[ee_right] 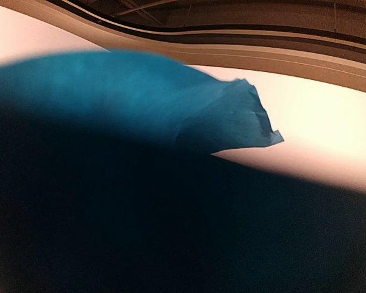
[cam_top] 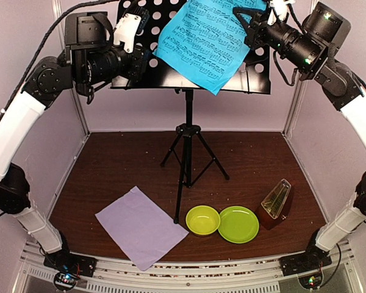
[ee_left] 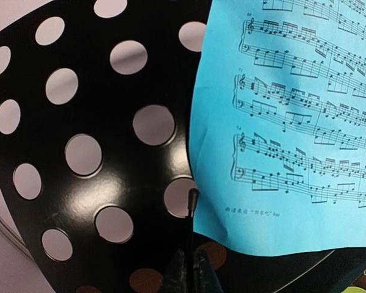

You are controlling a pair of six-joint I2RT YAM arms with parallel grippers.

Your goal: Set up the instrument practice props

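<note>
The right pincer [cam_top: 247, 28] grips the top corner of the cyan sheet [cam_top: 201, 43], askew on the music stand [cam_top: 165, 76], and the left pincer [ee_left: 188, 274] is clenched at the stand's left edge — one page looks nearly up, while the lilac sheet [cam_top: 140, 226] and metronome [cam_top: 276, 203] wait on the table [cam_top: 110, 162].

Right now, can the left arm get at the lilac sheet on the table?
Probably yes: the lilac sheet lies uncovered on that arm's side; only a music stand leg ends near its right edge. The left hand, shut high at the stand, must first come down.
</note>
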